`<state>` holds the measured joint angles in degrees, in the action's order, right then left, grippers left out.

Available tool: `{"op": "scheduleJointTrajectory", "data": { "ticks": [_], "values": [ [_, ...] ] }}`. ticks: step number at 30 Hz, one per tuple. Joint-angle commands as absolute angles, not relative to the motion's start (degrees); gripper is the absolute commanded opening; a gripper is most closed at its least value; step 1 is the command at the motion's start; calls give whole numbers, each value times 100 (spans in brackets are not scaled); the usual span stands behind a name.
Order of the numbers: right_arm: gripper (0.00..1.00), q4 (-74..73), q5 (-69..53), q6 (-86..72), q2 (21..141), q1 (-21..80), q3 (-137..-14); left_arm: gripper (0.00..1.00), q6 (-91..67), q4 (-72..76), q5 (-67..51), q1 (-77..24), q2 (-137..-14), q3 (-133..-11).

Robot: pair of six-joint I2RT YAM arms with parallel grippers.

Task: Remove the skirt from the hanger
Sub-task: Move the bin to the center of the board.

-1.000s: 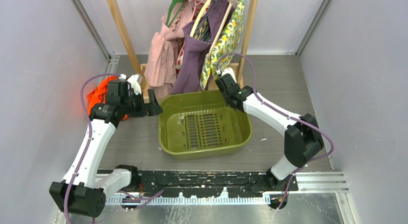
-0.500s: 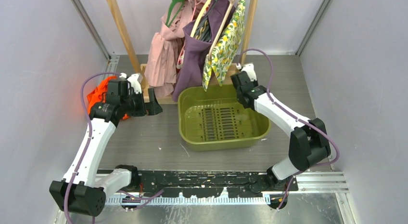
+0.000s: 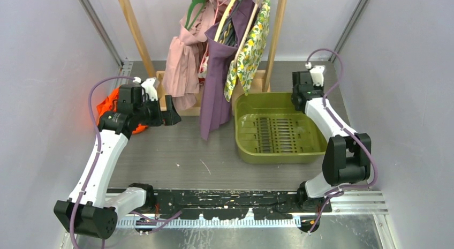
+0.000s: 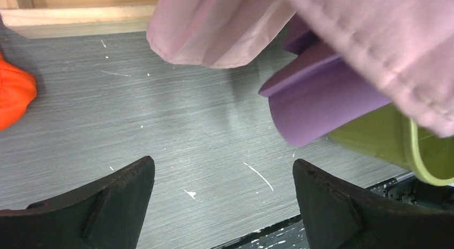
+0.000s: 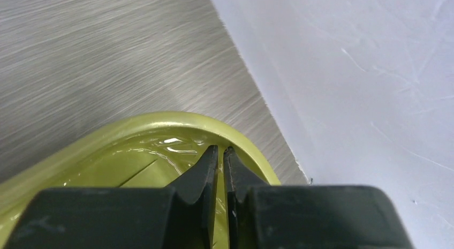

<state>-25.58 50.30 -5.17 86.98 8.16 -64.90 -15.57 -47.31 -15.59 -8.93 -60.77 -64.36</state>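
As the right gripper [image 5: 220, 152], pressing against the green basin [image 3: 278, 157] from inside, is dragging it rightward, the hanging clothes [image 3: 214, 72] are dangling clear for the wide-open left gripper [image 4: 222, 166].

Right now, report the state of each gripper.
Left gripper: open, holding nothing.
Right gripper: shut, holding nothing, pressed against the inside of the green basin.

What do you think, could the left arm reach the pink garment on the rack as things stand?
Probably yes: the open left gripper sits just beside the pink garment, with only bare table between them and nothing blocking the way.
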Motion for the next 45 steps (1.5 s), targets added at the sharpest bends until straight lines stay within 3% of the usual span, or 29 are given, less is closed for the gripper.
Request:
{"op": "scheduleJointTrajectory", "data": {
  "ticks": [1, 15, 26, 31, 34, 45],
  "values": [
    [15, -2196, 5395, -658, 9100, 269, -6932, 99, -1342, -4702, -1464, -971, -6029, -6809],
    [13, -2396, 5235, -539, 10703, -387, -8713, 100, -1331, -4701, -1214, -993, -5818, -6607],
    [29, -2857, 3081, -1327, 8924, -343, -7698, 99, -1013, -5094, -947, -1002, -6310, -7070],
    [32, -3037, 2808, -1214, 8094, 188, -7469, 99, -605, -5484, -391, -1300, -6716, -7824],
    [40, -3146, 2821, -762, 7908, 725, -7894, 99, -478, -5614, -24, -1591, -6946, -8389],
    [48, -3068, 1887, -760, 8534, 1228, -10460, 99, -427, -4901, 637, -1991, -7185, -9918]
  ]
}}
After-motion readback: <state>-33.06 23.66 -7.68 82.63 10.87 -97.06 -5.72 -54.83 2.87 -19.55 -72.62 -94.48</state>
